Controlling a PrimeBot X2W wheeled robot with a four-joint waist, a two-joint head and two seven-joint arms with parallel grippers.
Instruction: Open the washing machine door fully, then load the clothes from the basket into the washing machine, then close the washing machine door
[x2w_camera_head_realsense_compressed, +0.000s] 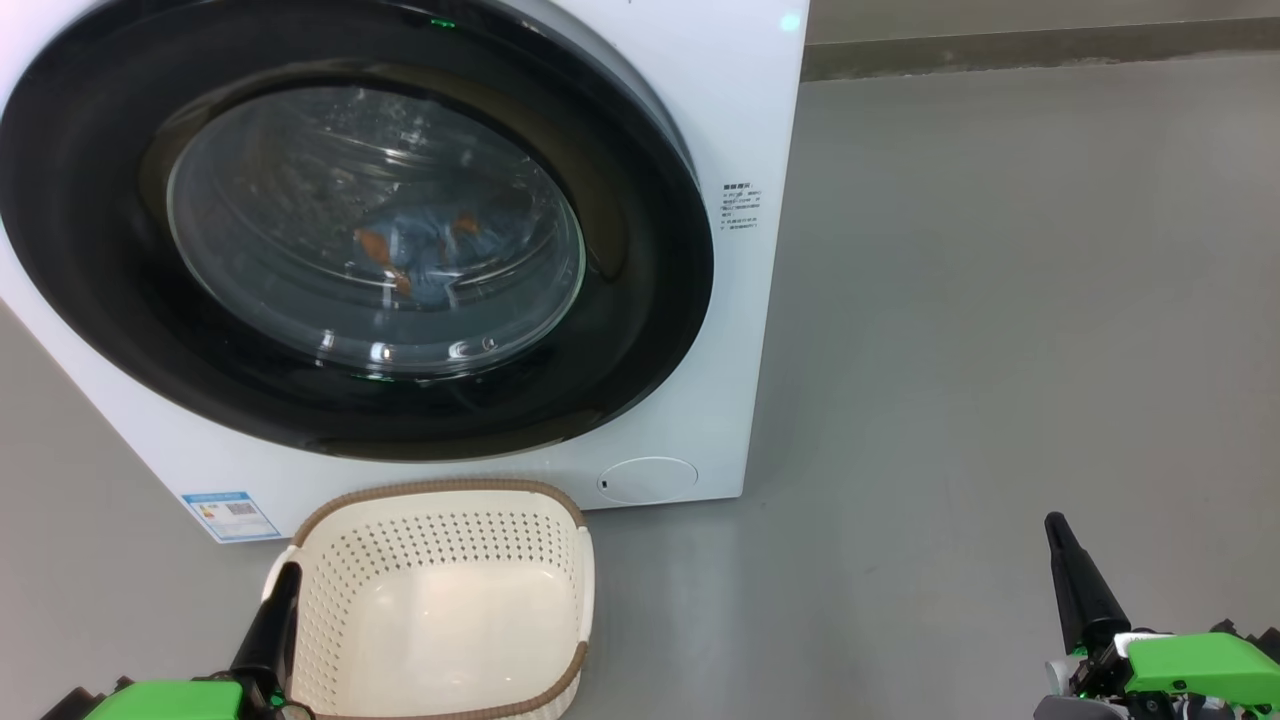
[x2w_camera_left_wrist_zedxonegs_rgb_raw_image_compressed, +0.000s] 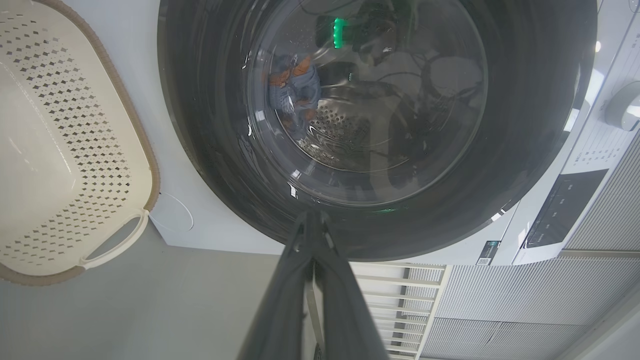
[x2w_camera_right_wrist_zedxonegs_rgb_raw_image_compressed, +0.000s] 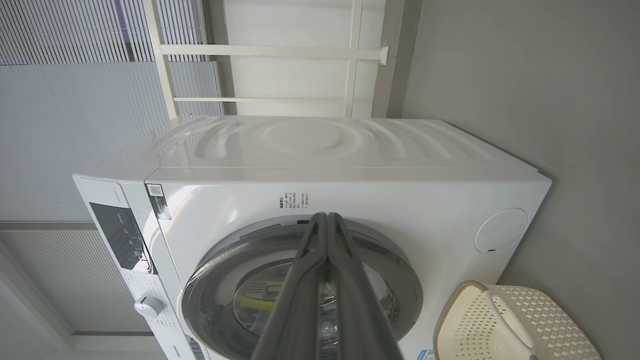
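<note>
Left gripper (x2w_camera_head_realsense_compressed: 287, 578) and right gripper (x2w_camera_head_realsense_compressed: 1058, 532) are closed, holding nothing. Ahead, the door (x2w_camera_head_realsense_compressed: 640, 300) is shut with the clothes (x2w_camera_head_realsense_compressed: 420, 250) inside. The basket (x2w_camera_head_realsense_compressed: 440, 488) beside the left one is empty. The task looks done.

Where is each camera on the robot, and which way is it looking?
Head view: on the robot's head, looking forward and down at the washing machine door and the basket; left fingers and right fingers show at the bottom.
Left wrist view: on the left wrist, looking along its shut fingers at the door's glass, clothes behind it.
Right wrist view: on the right wrist, looking along its shut fingers at the washing machine, front and top.
Shared: all three show the door and the basket.
</note>
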